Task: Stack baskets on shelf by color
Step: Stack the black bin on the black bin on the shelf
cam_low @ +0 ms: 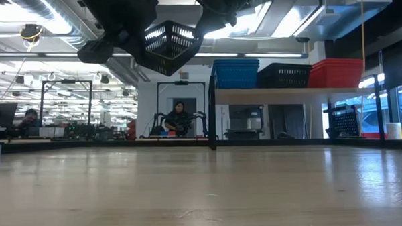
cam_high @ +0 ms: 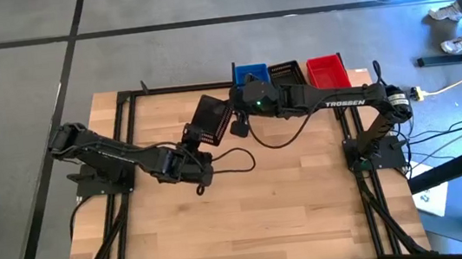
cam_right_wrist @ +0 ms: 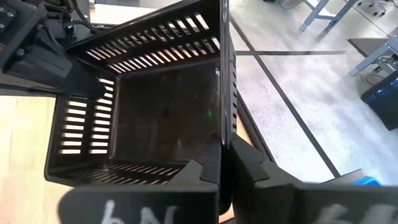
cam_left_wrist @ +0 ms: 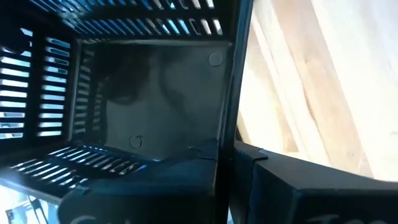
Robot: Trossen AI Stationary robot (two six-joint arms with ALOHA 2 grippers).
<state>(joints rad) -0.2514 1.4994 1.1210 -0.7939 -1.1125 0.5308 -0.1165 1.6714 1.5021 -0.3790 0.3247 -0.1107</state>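
Observation:
A black basket hangs in the air above the table's far middle, tilted, and shows high in the low view. My left gripper is shut on its near-left wall. My right gripper is shut on its right wall. On the shelf at the table's far right stand blue baskets, a black basket and red baskets, side by side on their bottoms. My left gripper pinches a side wall of the black basket at its rim, one finger inside and one outside, coming from the table's left and near side, slanting down. The basket is lifted clear and tilted. My right gripper pinches another wall at its rim, one finger inside the basket and one outside, coming from the table's right and slanting down. The basket hangs between both grippers, clear of the table.
Thin black posts frame the table. A cable loops over the wood to the right of my left gripper. The near half of the tabletop is bare wood. A person sits in the room beyond the table.

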